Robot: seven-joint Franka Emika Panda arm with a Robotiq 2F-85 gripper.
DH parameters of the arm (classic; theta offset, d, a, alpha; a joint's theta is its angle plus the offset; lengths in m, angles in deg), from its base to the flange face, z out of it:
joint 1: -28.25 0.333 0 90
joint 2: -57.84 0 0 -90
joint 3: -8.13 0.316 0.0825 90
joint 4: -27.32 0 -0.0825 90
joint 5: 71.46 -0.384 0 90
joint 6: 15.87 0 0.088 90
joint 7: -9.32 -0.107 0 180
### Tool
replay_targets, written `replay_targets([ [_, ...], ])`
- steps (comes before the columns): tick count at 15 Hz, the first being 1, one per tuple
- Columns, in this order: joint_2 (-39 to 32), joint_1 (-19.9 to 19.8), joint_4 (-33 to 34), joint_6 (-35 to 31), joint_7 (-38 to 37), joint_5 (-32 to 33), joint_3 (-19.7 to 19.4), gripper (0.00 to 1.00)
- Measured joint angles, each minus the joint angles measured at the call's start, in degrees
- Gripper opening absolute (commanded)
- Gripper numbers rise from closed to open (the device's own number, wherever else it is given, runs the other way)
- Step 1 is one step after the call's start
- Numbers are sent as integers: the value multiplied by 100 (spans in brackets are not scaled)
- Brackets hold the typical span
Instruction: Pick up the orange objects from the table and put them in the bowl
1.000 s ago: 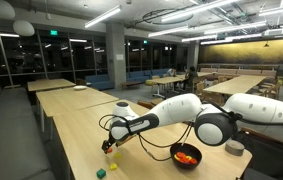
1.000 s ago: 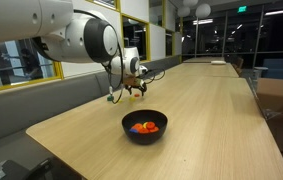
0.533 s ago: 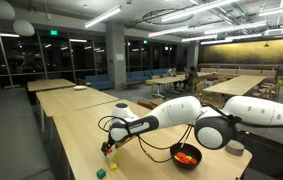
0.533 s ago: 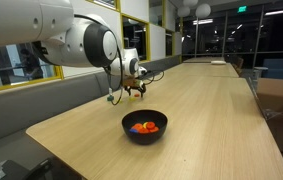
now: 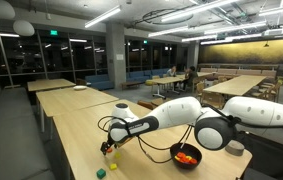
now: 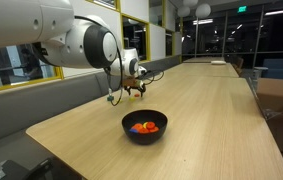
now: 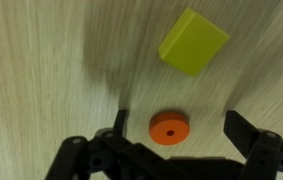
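In the wrist view a small orange disc (image 7: 169, 128) with a centre hole lies flat on the pale wood table (image 7: 41, 80), between the two dark fingers of my gripper (image 7: 175, 116). The jaws stand wide open on either side of it, not touching it. In both exterior views the gripper (image 5: 109, 146) (image 6: 133, 90) hangs low over the table, away from the black bowl (image 5: 186, 156) (image 6: 144, 128). The bowl holds several orange pieces (image 6: 146, 127).
A yellow-green block (image 7: 192, 42) lies just beyond the disc. A green cube (image 5: 100, 172) and a small yellow piece (image 5: 110, 160) lie near the table's front end. A grey round container (image 5: 235, 147) stands past the bowl. The arm's cable loops beside the gripper.
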Motion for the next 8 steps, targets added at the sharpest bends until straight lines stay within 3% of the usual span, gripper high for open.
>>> replay_targets([
  [8,-73,-1,19,-354,272,5,0,100],
])
